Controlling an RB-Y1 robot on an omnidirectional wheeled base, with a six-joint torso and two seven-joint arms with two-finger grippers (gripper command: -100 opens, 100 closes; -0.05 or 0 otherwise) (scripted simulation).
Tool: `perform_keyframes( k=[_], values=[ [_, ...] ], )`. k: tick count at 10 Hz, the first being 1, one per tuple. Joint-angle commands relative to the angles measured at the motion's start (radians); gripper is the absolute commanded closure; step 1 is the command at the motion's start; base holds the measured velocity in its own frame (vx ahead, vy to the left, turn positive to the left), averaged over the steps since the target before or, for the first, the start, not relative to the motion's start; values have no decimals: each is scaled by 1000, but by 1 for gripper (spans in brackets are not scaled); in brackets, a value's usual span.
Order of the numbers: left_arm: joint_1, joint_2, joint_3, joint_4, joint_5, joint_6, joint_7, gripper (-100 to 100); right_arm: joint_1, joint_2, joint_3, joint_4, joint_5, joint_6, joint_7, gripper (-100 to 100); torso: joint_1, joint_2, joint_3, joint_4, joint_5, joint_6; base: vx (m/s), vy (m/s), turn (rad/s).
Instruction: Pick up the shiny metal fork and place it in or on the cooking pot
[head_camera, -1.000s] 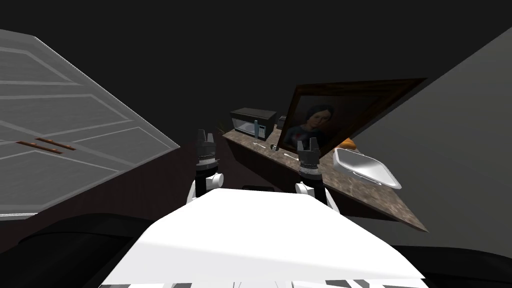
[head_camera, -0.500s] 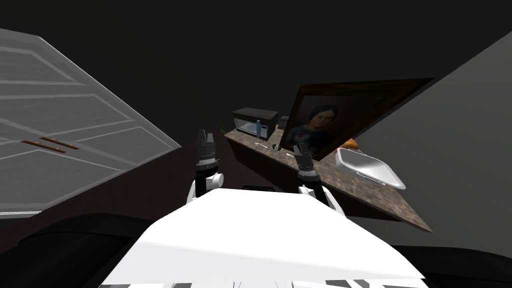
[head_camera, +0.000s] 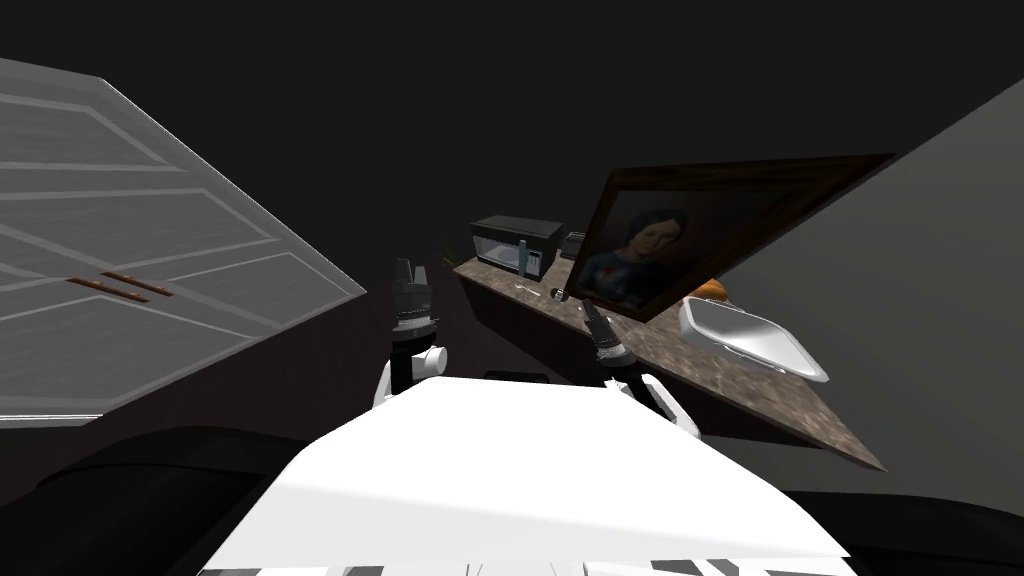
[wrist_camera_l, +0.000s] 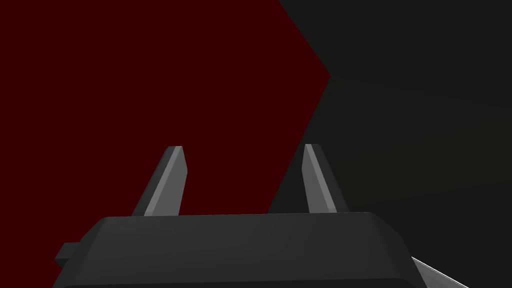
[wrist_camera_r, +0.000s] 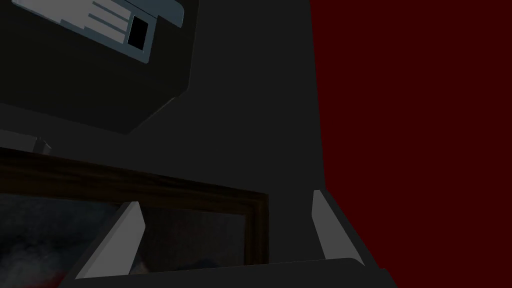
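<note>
1. head view: the left gripper (head_camera: 404, 270) is seen upright over a dark floor, well apart from the counter (head_camera: 720, 380). in the left wrist view its fingers (wrist_camera_l: 170, 180) are held apart, released.
2. the right gripper (head_camera: 588, 312) is found at 3 o'clock of the left one. it is tilted toward 11 o'clock over the near edge of the brown mottled counter.
3. in the right wrist view the right gripper (wrist_camera_r: 225, 198) is shown released, its fingers (wrist_camera_r: 125, 235) spread wide. the dark wooden frame of a portrait (wrist_camera_r: 150, 187) is seen crossing beyond them, and a dark box with a pale panel (wrist_camera_r: 100, 50) further off.
4. a thin pale utensil (head_camera: 521, 289) is laid flat on the counter at 11 o'clock of the right gripper, just before the microwave (head_camera: 515, 243). it is too small to be told for certain as the fork.
5. a small shiny object (head_camera: 557, 294) is set at 3 o'clock of that utensil, near the portrait's lower corner.
6. the portrait (head_camera: 690, 235) is seen slanted above the counter at 1 o'clock of the right gripper. a white basin (head_camera: 752, 342) is placed at 3 o'clock, with an orange thing (head_camera: 712, 289) just behind it.
7. grey panelled doors (head_camera: 150, 230) with brown handles (head_camera: 118, 289) are seen at 9 o'clock of the left gripper.
</note>
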Motion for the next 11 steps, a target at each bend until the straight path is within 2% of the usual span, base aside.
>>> perform_keyframes(
  k=[1, 2, 3, 4, 5, 6, 7, 8, 9, 10, 11],
  values=[
    [0, 0, 0, 0, 0, 0, 0, 0, 8, -44, 1, 30, 12, -8, 10, -100, 0, 0, 0, 0, 0, 0, -8, 62, 7],
    [0, 0, 0, 0, 0, 0, 0, 0, 10, -77, 8, 73, 36, -16, 26, -100, -1, 0, 0, 0, 0, 0, 4, 53, 32],
    [0, 0, 0, 0, 0, 0, 0, 0, 10, -92, 8, 73, 36, -16, 26, -100, -1, -1, 0, 0, 0, 0, 0, 50, 17],
    [0, 0, 0, 0, 0, 0, 0, 0, 12, -129, 16, 111, 60, -24, 43, -100, -1, -1, 0, 0, 0, 0, -11, 62, 35],
    [0, 0, 0, 0, 0, 0, 0, 0, 12, -140, 16, 117, 60, -24, 43, -100, -1, 0, 0, 0, 0, 0, -16, 50, 13],
    [0, 0, 0, 0, 0, 0, 0, 0, 14, -178, 23, 163, 85, -32, 60, -100, -1, 0, 0, 0, 0, 0, -5, 71, 38],
    [0, 0, 0, 0, 0, 0, 0, 0, 14, -189, 23, 163, 85, -32, 60, -100, 0, 0, 0, 0, 0, 0, -5, 57, 16],
    [0, 0, 0, 0, 0, 0, 0, 0, 16, -225, 30, 209, 110, -39, 77, -100, -1, 0, 0, 0, 0, 0, -7, 61, 41],
    [0, 0, 0, 0, 0, 0, 0, 0, 16, -239, 30, 209, 110, -39, 77, -100, -1, 0, 0, 0, 0, 0, -11, 49, 20],
    [0, 0, 0, 0, 0, 0, 0, 0, 17, -279, 37, 251, 135, -45, 94, -100, -1, 0, 0, 0, 0, 0, -16, 52, 50],
    [0, 0, 0, 0, 0, 0, 0, 0, 17, -289, 37, 256, 135, -45, 94, -100, -1, 0, 0, 0, 0, 0, -11, 53, 19]
  ],
)
